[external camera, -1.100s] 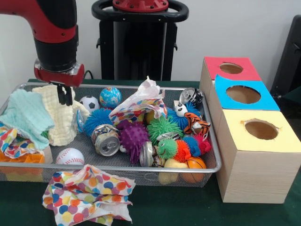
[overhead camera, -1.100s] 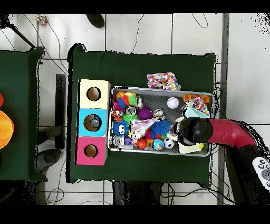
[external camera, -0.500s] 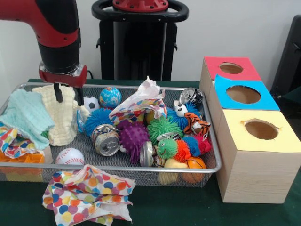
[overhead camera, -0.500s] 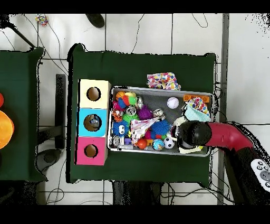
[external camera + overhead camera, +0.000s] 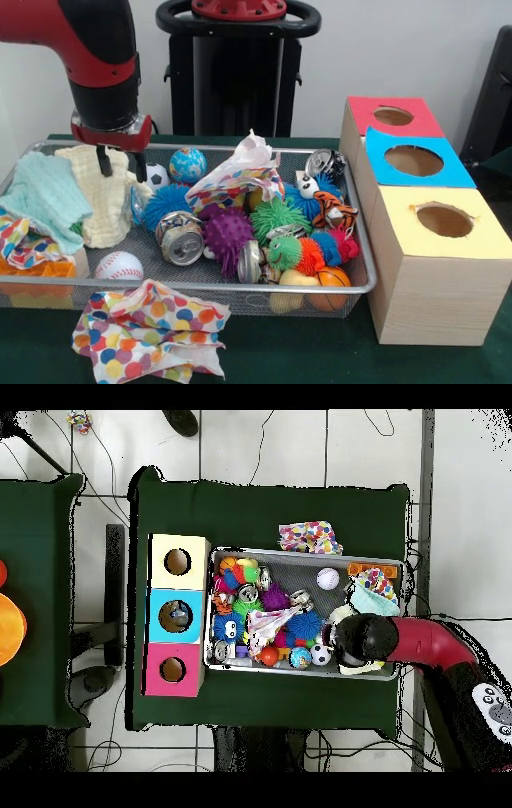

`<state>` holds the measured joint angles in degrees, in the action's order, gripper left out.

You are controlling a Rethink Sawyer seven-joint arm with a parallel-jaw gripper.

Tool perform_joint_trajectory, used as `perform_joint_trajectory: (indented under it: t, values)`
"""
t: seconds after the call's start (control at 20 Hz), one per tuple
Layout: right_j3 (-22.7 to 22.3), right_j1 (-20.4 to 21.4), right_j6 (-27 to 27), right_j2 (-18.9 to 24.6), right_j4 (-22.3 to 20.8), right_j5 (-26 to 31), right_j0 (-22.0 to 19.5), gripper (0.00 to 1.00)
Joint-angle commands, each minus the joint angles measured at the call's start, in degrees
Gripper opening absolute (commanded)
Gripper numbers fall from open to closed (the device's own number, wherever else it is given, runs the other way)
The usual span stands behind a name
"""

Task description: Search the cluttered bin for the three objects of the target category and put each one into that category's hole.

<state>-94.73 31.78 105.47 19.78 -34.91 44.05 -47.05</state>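
Note:
A wire mesh bin (image 5: 240, 286) holds cloths, balls, spiky toys and crushed cans. My gripper (image 5: 122, 166) hangs open at the bin's left back, its fingers (image 5: 102, 160) straddling the top of a pale yellow cloth (image 5: 100, 204) with nothing between them. A mint green cloth (image 5: 44, 196) lies left of it, and a soccer ball (image 5: 154, 174) sits just right. A polka-dot cloth (image 5: 236, 180) stands crumpled mid-bin. In the overhead view the arm (image 5: 420, 639) covers the gripper over the bin's (image 5: 300, 552) right end.
Three boxes with holes stand beside the bin: red-topped (image 5: 392, 116), blue-topped (image 5: 414, 160), yellow-topped (image 5: 444, 220). Another polka-dot cloth (image 5: 148, 328) lies outside the bin's front edge. Cans (image 5: 182, 240), a baseball (image 5: 118, 266) and a globe ball (image 5: 188, 164) crowd the bin.
The gripper went from shut to open and shifted slightly right and down over the yellow cloth. Nothing in the bin has moved.

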Motion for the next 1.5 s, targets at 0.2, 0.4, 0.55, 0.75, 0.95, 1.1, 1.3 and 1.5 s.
perform_joint_trajectory:
  t: [0.2,0.4,0.55,0.75,0.95,1.1,1.3,1.5]
  values:
    - [-5.7,-3.8,-6.1,3.9,1.9,-1.6,-3.8,1.0]
    - [-5.0,-5.2,-6.9,5.3,1.4,-2.2,-3.9,1.0]
    - [-5.0,-6.3,-7.0,5.6,0.7,-2.9,-4.2,1.0]
    - [-5.2,-6.1,-6.7,6.5,1.0,-3.6,-4.6,1.0]
    - [-7.0,-3.1,-5.6,9.1,3.1,-4.4,-5.0,1.0]
    - [-7.9,-1.0,-4.7,10.3,4.3,-3.9,-4.9,1.0]
    - [-8.3,0.9,-3.4,11.7,5.5,-4.3,-4.8,1.0]
    - [-9.6,3.5,-1.9,12.9,7.1,-5.6,-5.0,1.0]
